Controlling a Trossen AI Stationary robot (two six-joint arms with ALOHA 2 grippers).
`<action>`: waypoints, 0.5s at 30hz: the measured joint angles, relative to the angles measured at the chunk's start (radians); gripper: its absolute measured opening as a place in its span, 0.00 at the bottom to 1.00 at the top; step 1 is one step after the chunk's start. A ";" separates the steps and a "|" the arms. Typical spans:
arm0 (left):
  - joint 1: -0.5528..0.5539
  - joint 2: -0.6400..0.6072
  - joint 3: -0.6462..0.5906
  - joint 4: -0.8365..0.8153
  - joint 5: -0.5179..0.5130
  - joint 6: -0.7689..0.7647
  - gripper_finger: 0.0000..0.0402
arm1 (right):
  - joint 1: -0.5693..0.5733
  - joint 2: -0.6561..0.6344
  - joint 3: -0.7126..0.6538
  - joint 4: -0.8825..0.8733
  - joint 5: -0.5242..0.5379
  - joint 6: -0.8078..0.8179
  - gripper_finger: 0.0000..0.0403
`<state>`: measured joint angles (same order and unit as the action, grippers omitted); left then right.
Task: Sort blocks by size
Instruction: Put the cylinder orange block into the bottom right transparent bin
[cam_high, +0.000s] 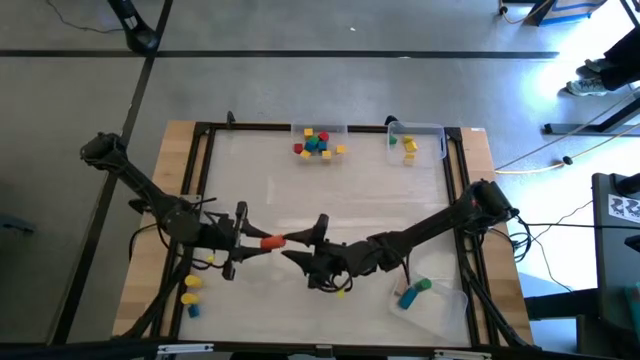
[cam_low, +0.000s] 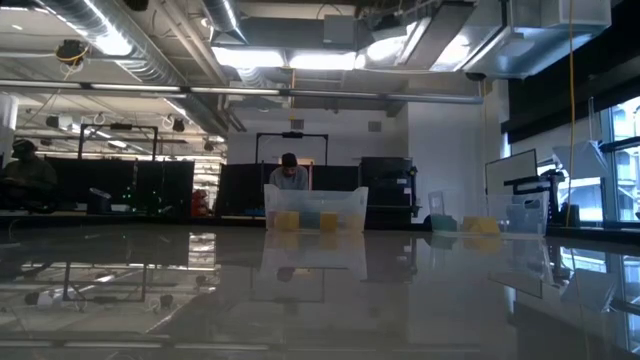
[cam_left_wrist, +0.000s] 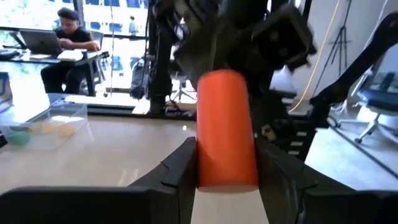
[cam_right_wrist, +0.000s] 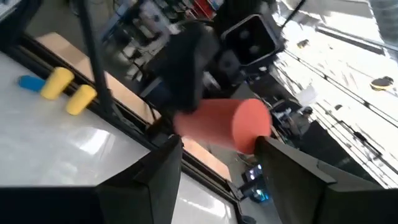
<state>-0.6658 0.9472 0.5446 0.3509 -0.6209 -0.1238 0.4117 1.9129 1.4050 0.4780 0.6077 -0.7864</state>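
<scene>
Above the near middle of the bench (cam_high: 240, 160), the left end effector (cam_high: 262, 241) is clamped on an orange cylindrical block (cam_high: 272, 241). The right end effector (cam_high: 305, 236) faces it with fingers spread apart on either side of the block's far end (cam_right_wrist: 239, 124). Other small coloured blocks (cam_high: 318, 143) sit in a clear plastic tray (cam_high: 318, 130) at the far edge.

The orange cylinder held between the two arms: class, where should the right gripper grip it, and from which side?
The orange cylinder lies level, one end clamped in the left gripper. Its free end points toward the right gripper, whose fingers look open around it. Probably best: come end-on from the right and close across the round sides of that exposed end.
</scene>
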 joint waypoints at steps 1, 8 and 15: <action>0.000 0.002 0.000 -0.003 0.000 0.000 0.31 | -0.004 0.000 0.001 0.009 0.005 -0.008 0.53; -0.002 0.002 0.002 0.001 0.022 0.000 0.31 | -0.012 0.000 0.001 0.004 0.002 -0.017 0.53; -0.002 0.002 0.002 -0.030 0.016 0.000 0.31 | -0.007 -0.002 0.001 0.000 -0.006 -0.078 0.53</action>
<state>-0.6678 0.9492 0.5461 0.3209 -0.6052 -0.1238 0.4050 1.9110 1.4059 0.4782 0.6014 -0.8645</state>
